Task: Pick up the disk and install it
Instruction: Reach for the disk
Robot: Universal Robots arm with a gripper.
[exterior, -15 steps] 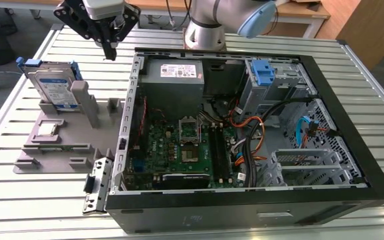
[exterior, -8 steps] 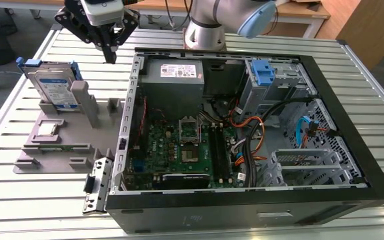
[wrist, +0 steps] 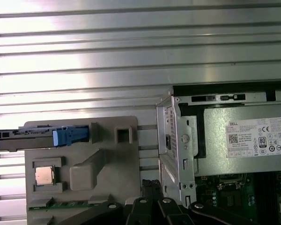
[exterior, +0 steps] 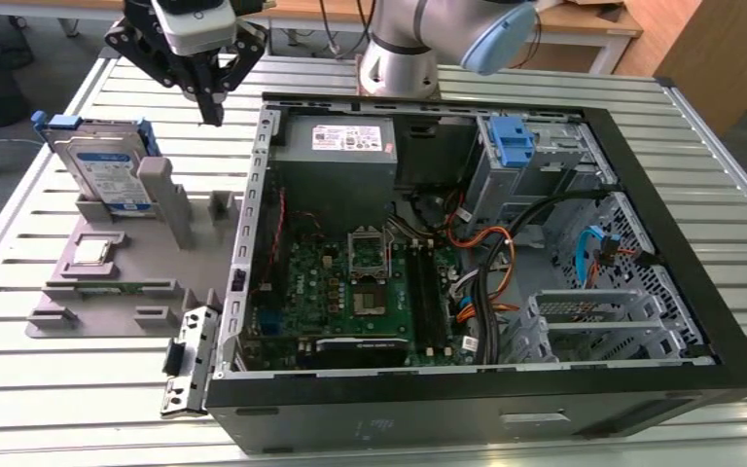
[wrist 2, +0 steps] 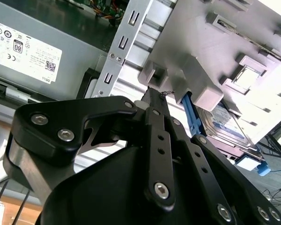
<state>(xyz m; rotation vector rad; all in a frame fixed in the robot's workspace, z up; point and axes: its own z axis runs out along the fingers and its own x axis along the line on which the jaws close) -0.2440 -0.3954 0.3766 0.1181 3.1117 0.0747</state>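
The disk [exterior: 104, 173] stands on edge in a slot of the grey holder [exterior: 114, 292], at the exterior view's left. It is silver with a blue-and-white label and a blue frame. My gripper [exterior: 214, 115] hangs above the slatted table, between the disk and the open computer case [exterior: 478, 253], apart from both. Its fingers meet in a point with nothing between them. The second wrist view looks along the shut fingers [wrist 2: 154, 101] to the disk [wrist 2: 225, 124] beyond them. In the first wrist view the disk [wrist: 37, 136] appears edge-on, with the fingertips [wrist: 152, 187] beside the holder [wrist: 107, 164].
A grey power-supply box [exterior: 347, 141] with a white label sits at the back of the case. A blue bracket [exterior: 513, 141] marks the drive bay at the exterior view's back right. Cables and the motherboard [exterior: 347, 292] cover the case floor. A small chip [exterior: 92, 253] lies in the holder.
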